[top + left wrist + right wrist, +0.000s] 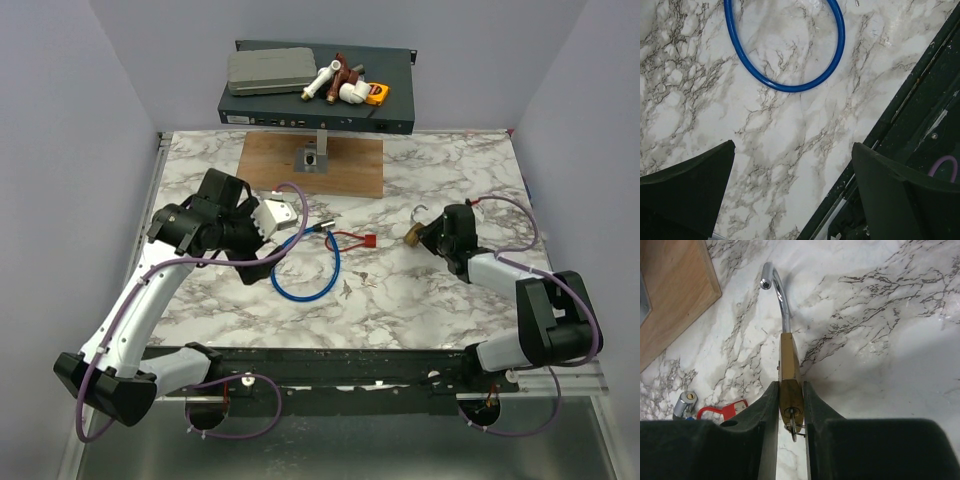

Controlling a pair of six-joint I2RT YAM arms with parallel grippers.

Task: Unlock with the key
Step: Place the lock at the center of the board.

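My right gripper [790, 388] is shut on the lower body of the brass padlock [789, 362] and holds it just above the marble table [880, 340]. The silver shackle [780, 302] curves up to the left with its free end out of the body. A tiny silver key [793, 423] on a thin wire ring sticks in the keyhole between the fingers. A red strap [722, 410] lies on the table to the left, apart from the padlock. From above, the right gripper [432, 236] holds the padlock [411, 234] right of the strap [352, 239]. My left gripper [792, 150] is open and empty.
A blue cable [306, 268] loops on the table between the arms, its metal plug [685, 403] beside the red strap. A wooden board [350, 165] with a metal fixture lies at the back. Behind it a black rack unit [395, 105] carries a grey case and tools. The marble table is under the left gripper.
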